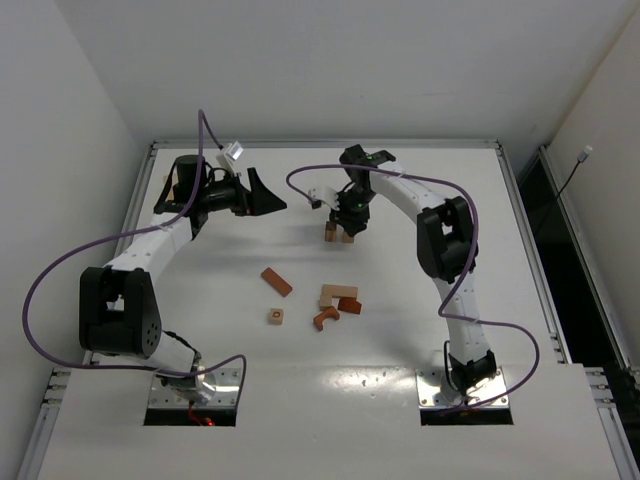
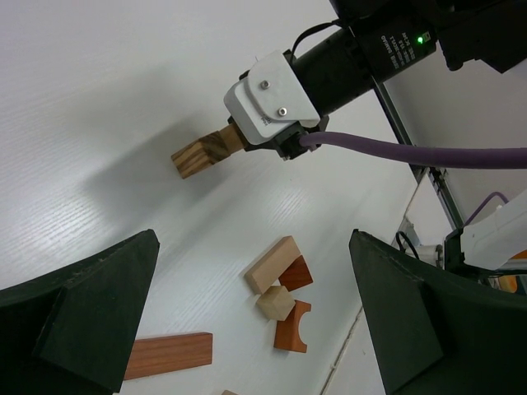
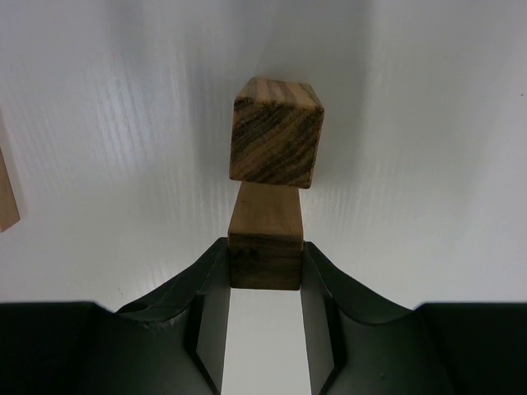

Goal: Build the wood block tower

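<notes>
Standing at twelve o'clock from the loose stock, near the far centre of the white table (image 1: 200, 330), the wood block tower (image 1: 330, 232) amounts so far to a base of two small square-section blocks. Item one: held block (image 3: 265, 216), pale tan with dark end grain, clamped by the right gripper (image 3: 263, 259) across two opposite flat faces at its near end; whether it rests on the table cannot be told. Item two: second block (image 3: 277, 132), same stock, just beside the first at its nine o'clock; whether the two touch cannot be told. Left gripper (image 1: 270, 194): at nine o'clock of the tower, jaws spread wide, holding nothing. Unplaced stock, at six to seven o'clock of the tower: reddish-brown bar (image 1: 277, 281), pale bar (image 1: 338, 293), arch (image 1: 325, 320), small cube (image 1: 276, 316). Handling, as judged: solid wood, rigid, light, not fragile; the smooth faces probably slide on one another, and a narrow stack probably topples at a slight nudge. Best hold: across parallel flat faces near mid-length, fingers square to the piece, underside left free for seating. Take the arch by its flat sides, not its curve. Release straight, without drag.
</notes>
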{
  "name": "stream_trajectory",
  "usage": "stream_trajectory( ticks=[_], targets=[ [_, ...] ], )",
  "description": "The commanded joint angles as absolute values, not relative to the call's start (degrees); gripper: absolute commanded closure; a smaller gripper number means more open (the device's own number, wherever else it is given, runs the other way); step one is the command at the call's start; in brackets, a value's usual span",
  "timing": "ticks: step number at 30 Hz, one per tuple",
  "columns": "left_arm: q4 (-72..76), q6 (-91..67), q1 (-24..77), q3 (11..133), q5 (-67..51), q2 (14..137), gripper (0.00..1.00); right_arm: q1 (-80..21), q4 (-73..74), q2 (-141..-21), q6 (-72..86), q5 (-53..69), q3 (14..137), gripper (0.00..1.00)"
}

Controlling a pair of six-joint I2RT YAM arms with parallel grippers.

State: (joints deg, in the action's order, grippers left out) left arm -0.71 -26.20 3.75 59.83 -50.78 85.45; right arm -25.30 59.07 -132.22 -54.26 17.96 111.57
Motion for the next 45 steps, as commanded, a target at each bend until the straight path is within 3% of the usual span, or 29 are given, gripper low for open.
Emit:
stream_trajectory(
  ticks=[1,15,24,28,35,37,40,44,45],
  targets=[
    [1.5,-26.7,3.2,60.5,-51.9,85.3,0.0,-24.5,59.8,-134.3,-55.5,15.0,112.1,0.92],
    [1.5,-26.7,3.2,61.0,-51.9,85.9,0.0,-24.5,60.3,-134.8,-55.0,15.0,112.7,0.66],
    [1.0,-26.7,3.2,62.1,-51.9,87.0,0.0,-22.9,60.3,-133.8,-55.0,17.6,112.7,0.29],
    [1.0,-26.7,3.2,62.1,-51.9,87.0,0.0,-22.9,60.3,-132.5,-55.0,18.1,112.2,0.23],
    [0.1,-26.2,3.2,61.6,-51.9,86.5,0.0,-21.4,61.5,-128.9,-55.0,18.7,110.8,0.2],
    [-2.6,-22.5,3.2,62.3,-51.9,86.5,0.0,-19.3,63.3,-126.3,-55.6,18.7,110.2,0.2],
    [-18.9,-5.6,4.5,68.1,-49.8,89.7,0.02,-16.2,63.8,-121.7,-55.6,19.9,107.1,0.2],
    [-40.2,19.4,5.1,70.3,-47.2,91.0,0.02,-11.2,63.3,-110.3,-56.2,18.8,99.6,0.17],
    [-44.8,31.9,5.9,72.1,-46.2,91.8,0.02,-10.1,63.3,-108.6,-56.2,18.8,98.4,0.17]
  ],
)
